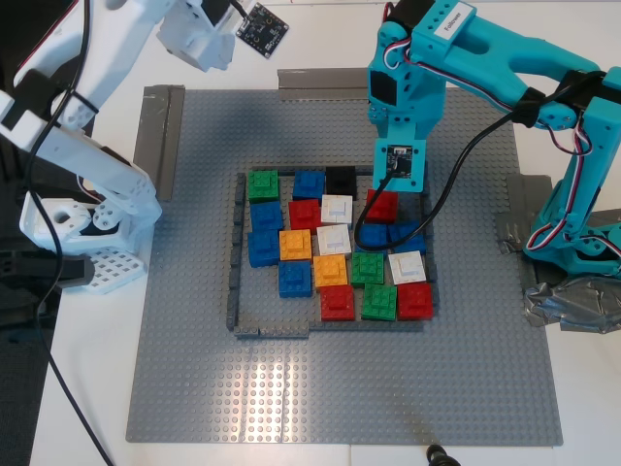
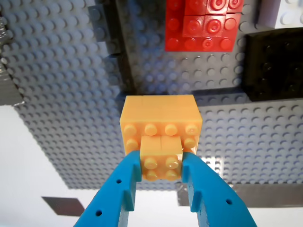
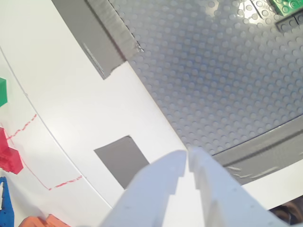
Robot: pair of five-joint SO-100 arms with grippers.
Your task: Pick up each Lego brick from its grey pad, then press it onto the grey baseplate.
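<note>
As jaws pinch, studded orange brick [image 2: 161, 130].

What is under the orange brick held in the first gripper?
Under the orange brick, held by my first gripper, lies bare studded grey baseplate, with a red brick and a black brick further off. The studs directly beneath it are uncovered.

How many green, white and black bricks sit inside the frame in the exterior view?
Green bricks: 3
White bricks: 3
Black brick: 1
Total: 7
</note>
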